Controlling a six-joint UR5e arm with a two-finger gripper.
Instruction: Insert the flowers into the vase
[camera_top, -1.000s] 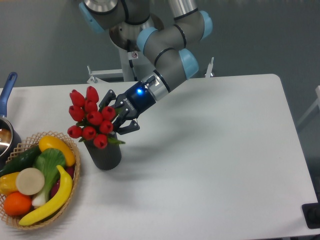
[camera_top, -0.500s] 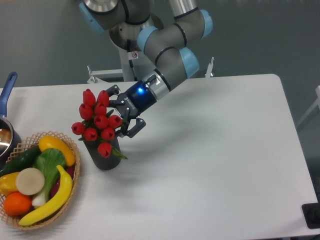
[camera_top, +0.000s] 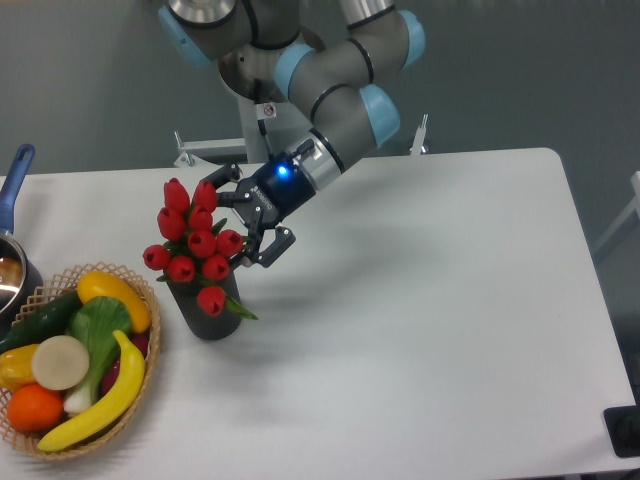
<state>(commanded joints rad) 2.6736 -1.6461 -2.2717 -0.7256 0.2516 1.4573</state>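
Observation:
The red tulip flowers (camera_top: 195, 240) stand in the dark ribbed vase (camera_top: 212, 313) at the table's left, with the buds leaning slightly left above the mouth and one bud hanging over the rim. My gripper (camera_top: 249, 218) is just to the right of the bunch, at bud height. Its fingers are spread open and hold nothing. One fingertip (camera_top: 229, 182) is by the top buds, the other (camera_top: 277, 246) is lower right. The stems are hidden inside the vase.
A wicker basket (camera_top: 146, 372) of fake fruit and vegetables sits left of the vase, close to it. A blue-handled metal pot (camera_top: 14, 262) is at the left edge. A dark object (camera_top: 625, 430) sits at the table's lower right corner.
The bunch has shifted right and settled more upright in the vase. My gripper has drawn slightly up and right, away from the flowers, which stay in place.

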